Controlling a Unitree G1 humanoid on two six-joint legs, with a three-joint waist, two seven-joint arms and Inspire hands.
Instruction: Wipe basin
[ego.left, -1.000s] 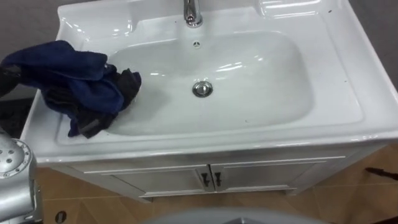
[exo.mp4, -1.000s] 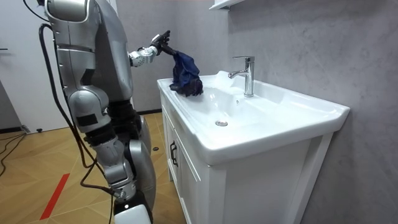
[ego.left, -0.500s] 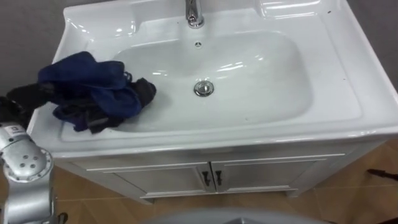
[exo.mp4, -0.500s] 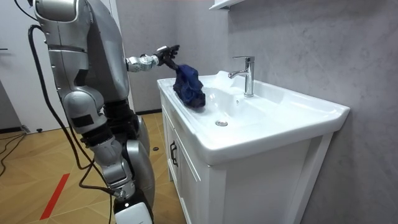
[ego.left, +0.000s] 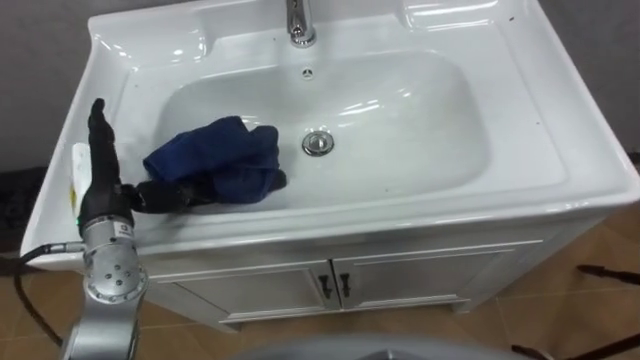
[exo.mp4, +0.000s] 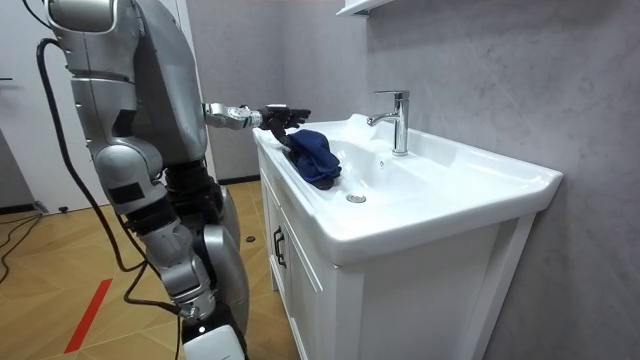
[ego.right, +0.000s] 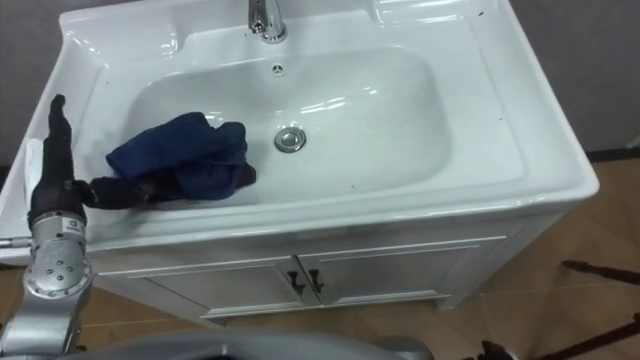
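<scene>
Your left hand (ego.left: 103, 195) reaches over the left rim of the basin (ego.left: 400, 120), fingers (ego.left: 160, 195) straight and thumb wide, reaching to the blue cloth (ego.left: 222, 158) bunched left of the drain (ego.left: 318, 143); whether the hand grips the cloth cannot be told, and if it doesn't, the cloth may slip free mid-wipe.

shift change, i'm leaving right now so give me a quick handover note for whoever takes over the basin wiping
Left hand: over the basin's left rim, reaching to the left edge of the blue cloth; whether it grips the cloth cannot be told.
Blue cloth: bunched up in the bowl of the white basin, just left of the drain.
Done: the cloth is down in the bowl.
Left: likely most of the wiping. Sweep across the bowl past the drain and up towards the faucet; how much is already wiped cannot be seen.
</scene>
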